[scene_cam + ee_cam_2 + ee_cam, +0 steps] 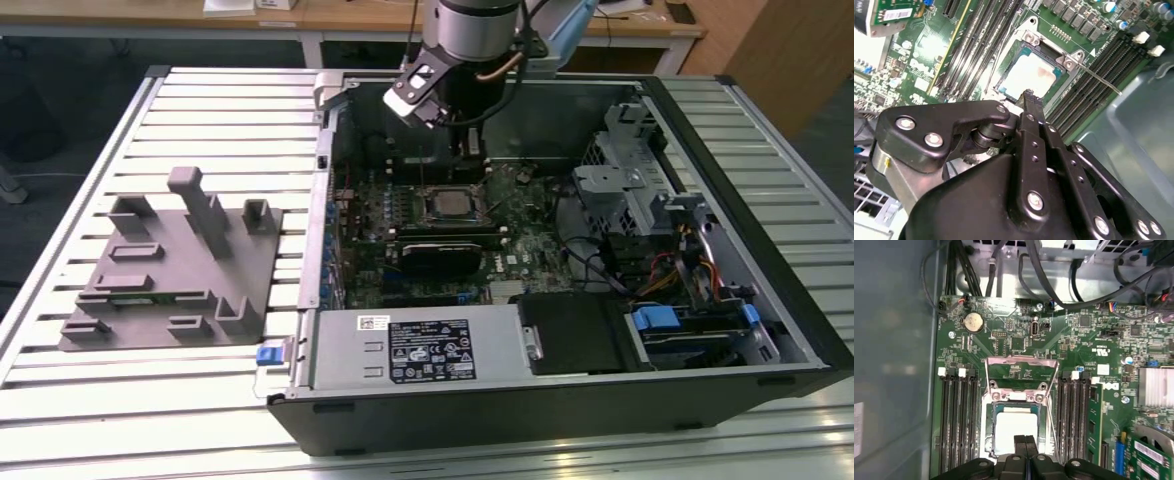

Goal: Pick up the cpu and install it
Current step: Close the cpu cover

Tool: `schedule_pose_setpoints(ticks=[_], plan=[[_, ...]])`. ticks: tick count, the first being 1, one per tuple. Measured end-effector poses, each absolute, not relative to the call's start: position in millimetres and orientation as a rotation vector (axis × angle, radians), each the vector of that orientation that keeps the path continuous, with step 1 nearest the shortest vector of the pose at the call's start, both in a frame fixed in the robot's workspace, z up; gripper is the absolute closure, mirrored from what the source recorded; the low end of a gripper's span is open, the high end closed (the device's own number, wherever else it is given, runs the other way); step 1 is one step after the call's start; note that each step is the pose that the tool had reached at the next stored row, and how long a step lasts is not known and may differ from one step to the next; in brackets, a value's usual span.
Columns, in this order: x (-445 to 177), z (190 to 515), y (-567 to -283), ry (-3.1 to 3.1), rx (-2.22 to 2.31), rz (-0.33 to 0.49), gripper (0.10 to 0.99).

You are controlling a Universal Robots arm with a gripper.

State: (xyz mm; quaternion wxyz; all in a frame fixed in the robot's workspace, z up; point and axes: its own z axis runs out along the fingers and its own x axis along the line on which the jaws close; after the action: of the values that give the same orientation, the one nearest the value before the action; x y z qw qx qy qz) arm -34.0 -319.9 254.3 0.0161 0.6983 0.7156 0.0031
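Observation:
The cpu (1016,427) (1031,77) lies flat in the motherboard socket (447,205), its pale silver top facing up. The socket's metal load plate (1021,371) stands flipped open, and the thin lever (1099,78) sticks out to one side. My gripper (1025,442) (1026,95) hangs just above the socket's edge, its two black fingers pressed together with nothing between them. In the exterior view the gripper (467,152) sits low inside the open computer case (787,300), a little behind the socket.
Memory slots (959,410) flank the socket on both sides. A grey plastic fixture block (160,260) rests on the slatted table at the exterior view's left. Cables (1074,295), a drive cage (627,180) and the power supply (420,345) crowd the case.

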Motion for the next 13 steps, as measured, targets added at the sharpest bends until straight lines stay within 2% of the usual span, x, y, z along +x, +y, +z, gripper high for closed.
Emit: schedule_pose_setpoints(ticks=[6, 13], plan=[[-34, 269, -320, 2.226, 2.172, 0.010, 0.980], [-34, 269, -322, 2.225, 2.172, 0.010, 0.980]])
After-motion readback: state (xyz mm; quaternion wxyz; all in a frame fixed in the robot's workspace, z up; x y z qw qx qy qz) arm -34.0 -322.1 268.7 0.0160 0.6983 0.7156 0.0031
